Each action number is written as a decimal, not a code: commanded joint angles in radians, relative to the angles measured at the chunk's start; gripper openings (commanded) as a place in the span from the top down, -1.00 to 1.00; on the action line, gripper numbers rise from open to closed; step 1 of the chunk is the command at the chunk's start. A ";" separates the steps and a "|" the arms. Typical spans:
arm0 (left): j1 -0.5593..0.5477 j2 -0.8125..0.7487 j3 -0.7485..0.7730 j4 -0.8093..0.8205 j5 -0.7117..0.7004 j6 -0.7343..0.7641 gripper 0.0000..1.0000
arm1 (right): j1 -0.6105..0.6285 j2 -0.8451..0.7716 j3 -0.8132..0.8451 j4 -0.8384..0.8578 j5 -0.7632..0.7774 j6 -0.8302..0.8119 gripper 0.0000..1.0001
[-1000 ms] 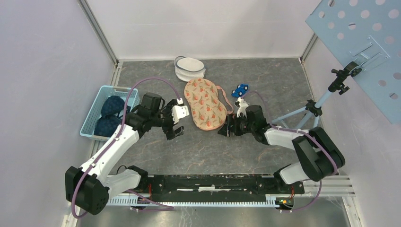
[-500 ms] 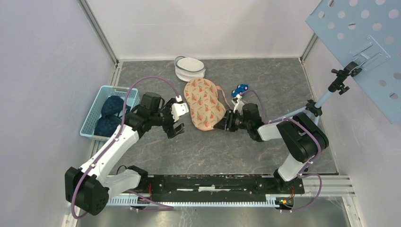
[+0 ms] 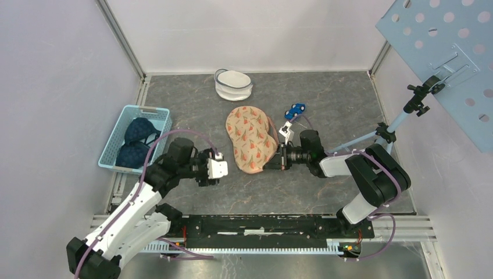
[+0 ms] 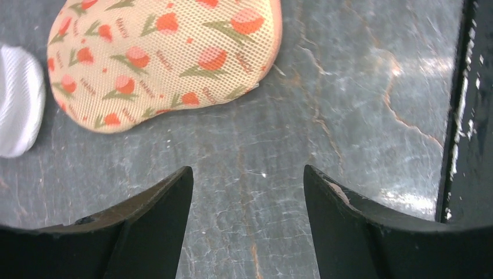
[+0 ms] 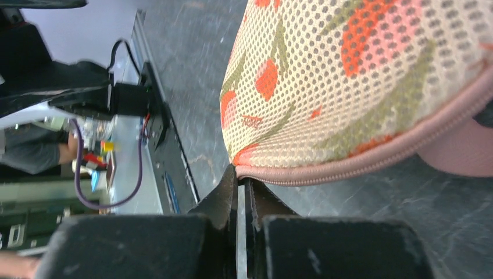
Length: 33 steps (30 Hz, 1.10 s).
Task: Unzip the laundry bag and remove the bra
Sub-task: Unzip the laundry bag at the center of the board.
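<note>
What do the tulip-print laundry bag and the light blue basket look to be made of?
Beige tulip-print laundry bag: matte mesh fabric. The right wrist view shows a fine grid of holes, and a pink zip tape runs along its edge. Light blue rectangular basket: probably moulded plastic with a smooth finish, judging by its slotted walls and even colour.

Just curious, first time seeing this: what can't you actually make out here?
- Top view: the mesh of the laundry bag hides whether a bra is inside.
- Right wrist view: the shut right tool covers the zipper end; what it pinches is unclear.
</note>
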 commanded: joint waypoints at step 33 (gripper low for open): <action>-0.332 0.443 -0.178 0.558 -0.185 0.439 0.19 | 0.029 0.091 0.374 -0.866 0.173 -0.832 0.76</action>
